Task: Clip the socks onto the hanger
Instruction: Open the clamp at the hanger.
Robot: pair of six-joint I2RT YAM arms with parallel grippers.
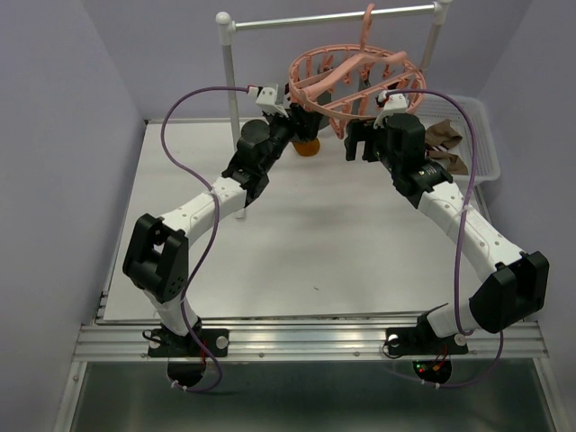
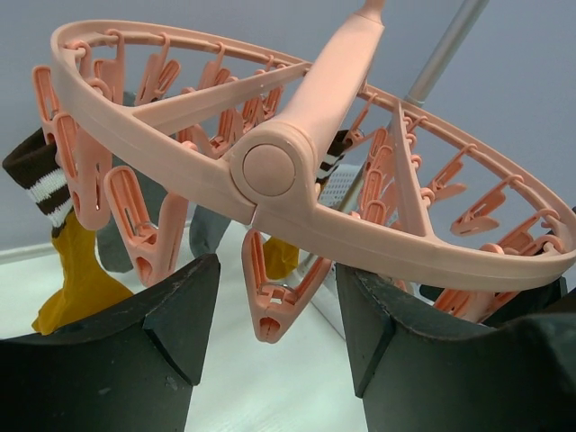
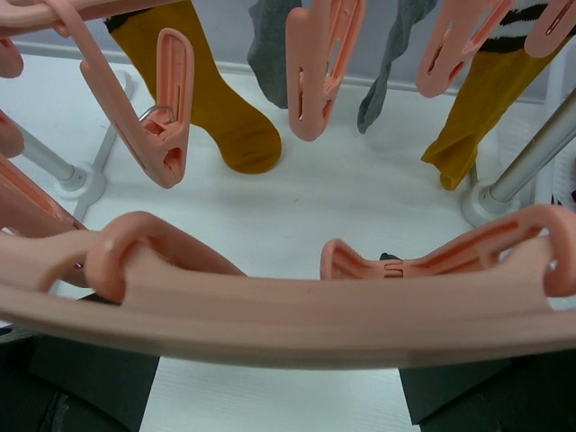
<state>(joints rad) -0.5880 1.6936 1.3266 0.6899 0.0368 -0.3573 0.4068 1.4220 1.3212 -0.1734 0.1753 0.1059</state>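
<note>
— Left fingers (image 2: 108,360) stand apart beneath the hanger (image 2: 270,171), one clip (image 2: 274,301) dangling in the gap, unpinched; our right fingers (image 3: 81,378) gape wide under its ring.
— And the socks (image 3: 216,108)?
— Mustard and grey ones hang clipped; brown socks (image 1: 447,135) lie in the basket (image 1: 486,135).
— We'd judge them light and limp: take the cuff. The hanger, hooked on the rail (image 1: 306,18), will likely swing.
— We can't tell whether the right fingers touch the ring; the basket sits half hidden behind our right arm.
</note>
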